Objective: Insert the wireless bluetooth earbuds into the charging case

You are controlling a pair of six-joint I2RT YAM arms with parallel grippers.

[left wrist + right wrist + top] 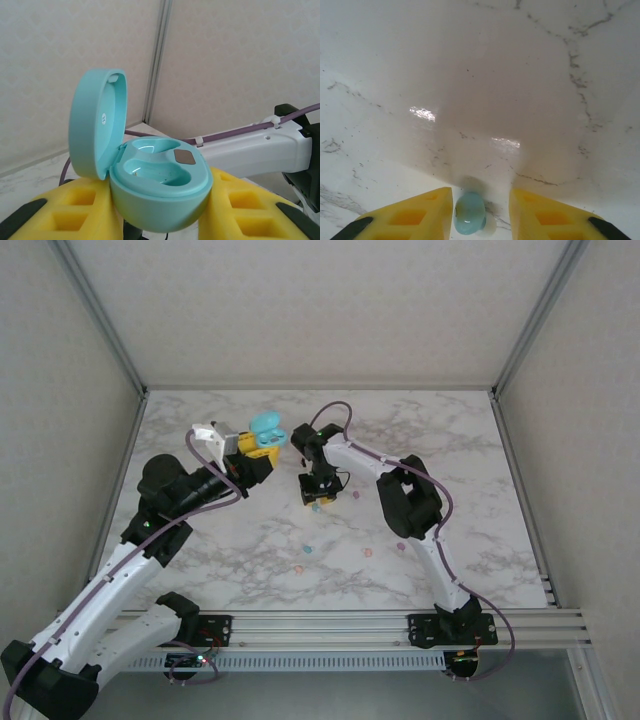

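Although the overhead view reduces it to a speck beneath the right gripper [318,498], the wrist camera shows a teal earbud [470,214] on the marble table [485,75] between narrowly parted yellow fingers [420,216] (cut off by the frame's edge), a gap on one side; contact on the other is unclear. The left gripper [258,443] clamps the open teal charging case [160,185] aloft, both wells [150,172] empty. Other buds [367,552] lie scattered nearer the arm bases [455,628].
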